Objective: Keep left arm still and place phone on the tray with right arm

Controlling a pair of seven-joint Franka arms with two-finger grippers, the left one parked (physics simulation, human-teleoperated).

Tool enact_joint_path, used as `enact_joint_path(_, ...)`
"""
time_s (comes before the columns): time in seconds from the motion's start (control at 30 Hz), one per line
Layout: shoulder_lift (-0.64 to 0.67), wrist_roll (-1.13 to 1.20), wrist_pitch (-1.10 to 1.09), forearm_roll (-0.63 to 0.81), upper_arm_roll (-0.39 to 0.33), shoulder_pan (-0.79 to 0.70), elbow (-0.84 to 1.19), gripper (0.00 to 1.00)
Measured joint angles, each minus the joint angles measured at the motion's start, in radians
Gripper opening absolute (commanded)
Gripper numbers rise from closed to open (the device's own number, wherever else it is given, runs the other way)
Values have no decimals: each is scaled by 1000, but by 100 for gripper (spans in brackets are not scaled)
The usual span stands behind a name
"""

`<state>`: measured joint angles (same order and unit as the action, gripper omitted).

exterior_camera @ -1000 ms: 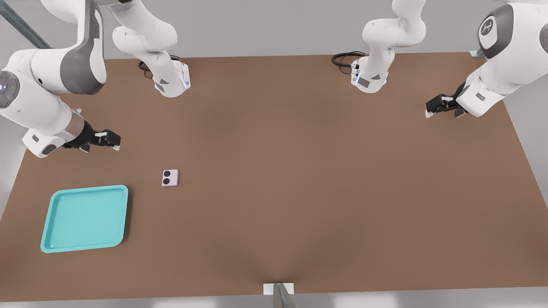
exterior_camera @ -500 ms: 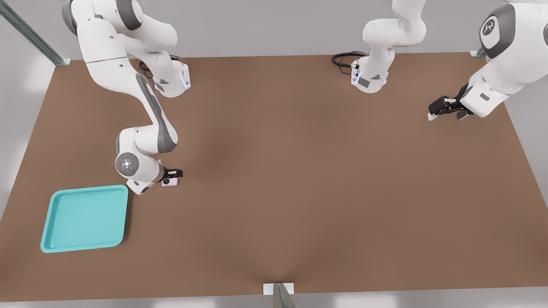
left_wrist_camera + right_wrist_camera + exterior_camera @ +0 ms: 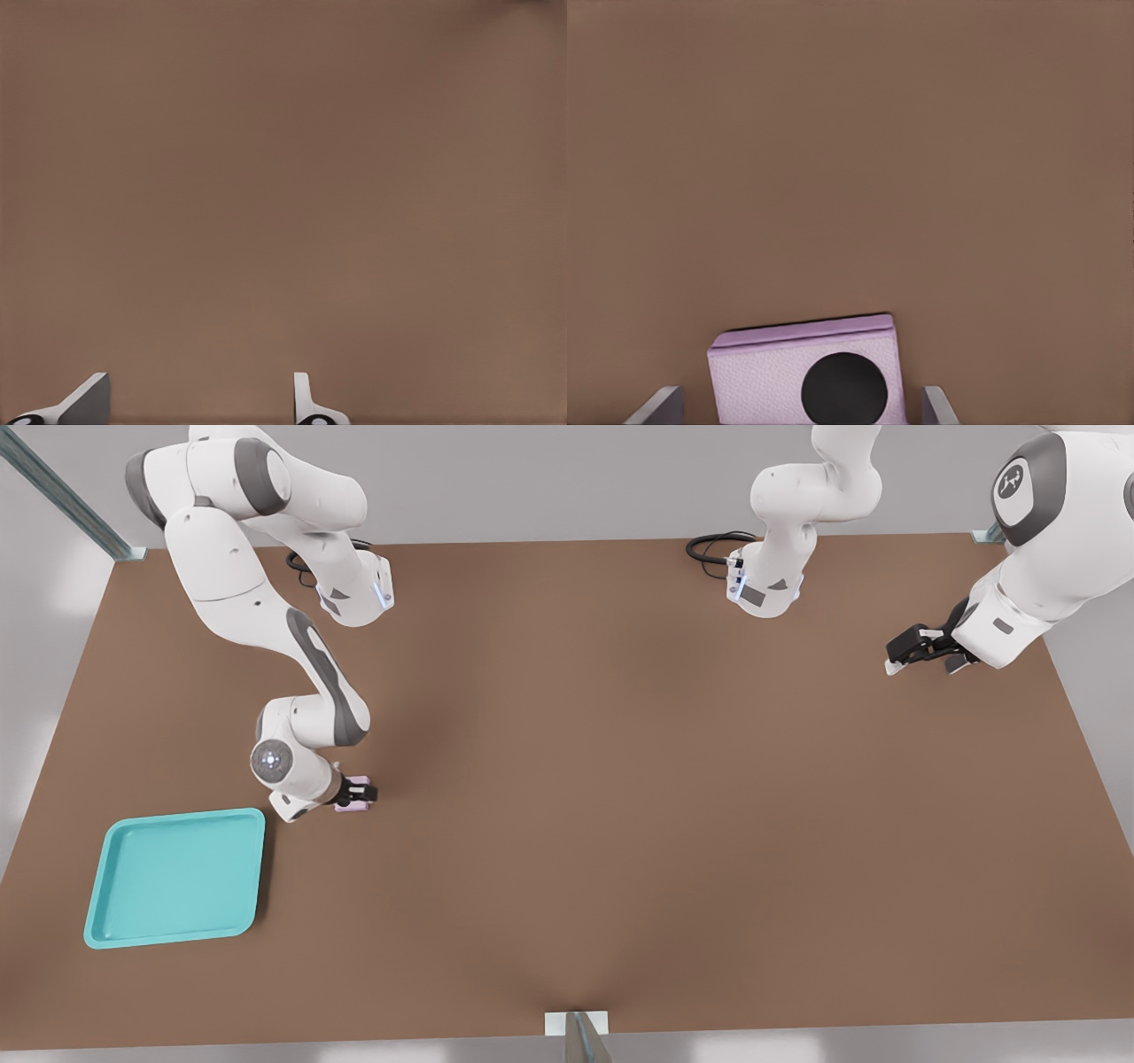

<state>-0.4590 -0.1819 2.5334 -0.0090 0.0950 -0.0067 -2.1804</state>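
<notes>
My hand is low over the phone, fingers wide, one each side w/ gaps, not gripping. Phone lies flat on the desk, near the tray but outside it; nothing in the tray.

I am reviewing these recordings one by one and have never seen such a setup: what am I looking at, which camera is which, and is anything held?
These are simulator renders of two white robot arms at a brown table. The front view looks down on the whole scene. The other two pictures come from cameras on the arms' wrists. The working right arm, on the front view's left, has its end effector down at a small pink phone. Its wrist view shows the phone between the two fingers, which stand slightly apart from its sides, so it is not yet gripped. A turquoise tray lies nearby, with nothing on it.
</notes>
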Motion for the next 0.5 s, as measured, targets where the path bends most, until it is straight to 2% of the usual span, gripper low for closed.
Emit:
enact_joint_path(0.2,-5,-12,37,-17,0,2,-36,100)
enact_joint_path(0.23,-5,-14,41,-18,0,2,-38,93)
enact_joint_path(0.27,-4,-15,44,-19,0,3,-39,78)
enact_joint_path(0.33,-2,-13,50,-21,0,3,-40,67)
enact_joint_path(0.5,35,-1,50,-27,0,-5,-36,66)
